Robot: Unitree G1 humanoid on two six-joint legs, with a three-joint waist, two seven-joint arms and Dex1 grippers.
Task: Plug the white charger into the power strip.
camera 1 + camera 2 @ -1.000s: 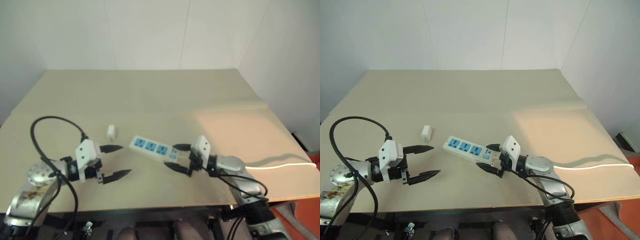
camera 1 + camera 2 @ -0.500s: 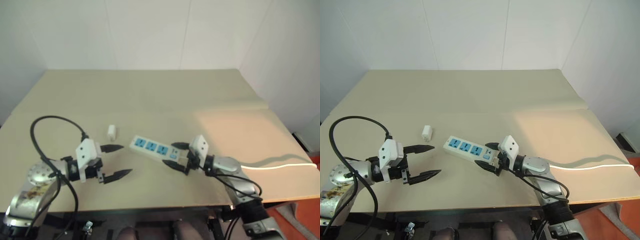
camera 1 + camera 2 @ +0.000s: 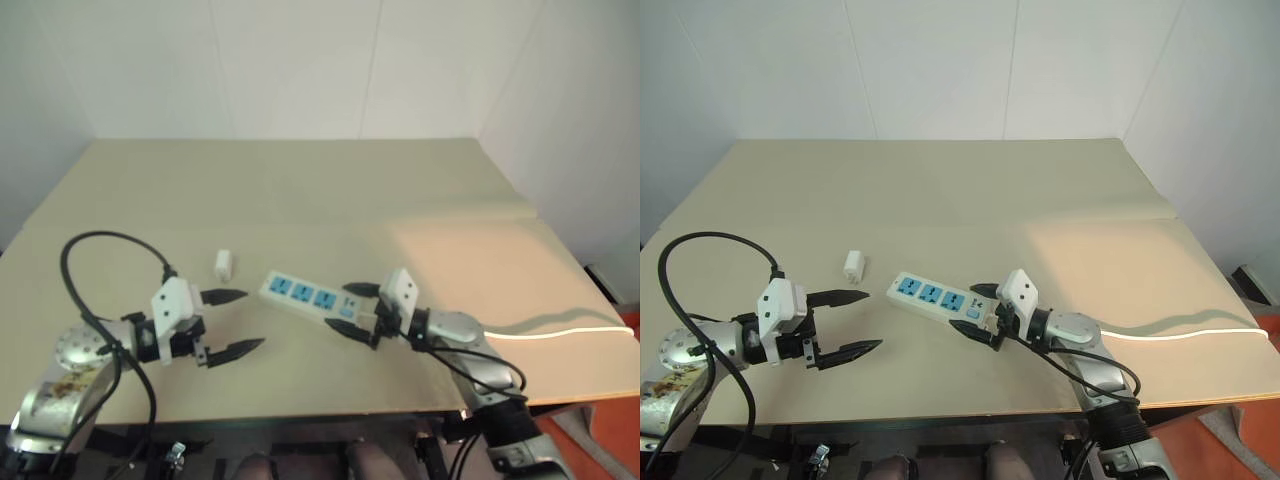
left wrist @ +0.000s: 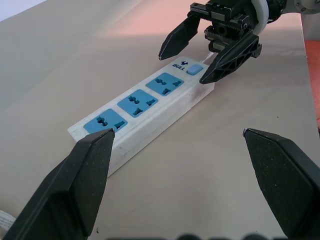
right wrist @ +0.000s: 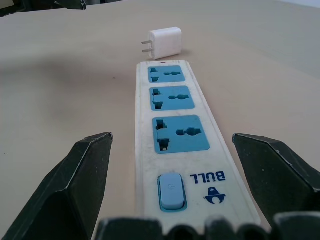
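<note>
Right end effector [image 3: 978, 312] spread wide, empty, straddling power strip [image 3: 937, 297] switch end, seemingly nudged closer; left end effector [image 3: 852, 322] unchanged, wide, empty.

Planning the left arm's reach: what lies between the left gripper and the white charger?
Bare table; in the right eye view, nothing lies between the open left gripper and the white charger.

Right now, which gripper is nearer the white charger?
Left. The left gripper hangs open just short of the white charger; the right gripper straddles the power strip's switch end, farther off.
</note>
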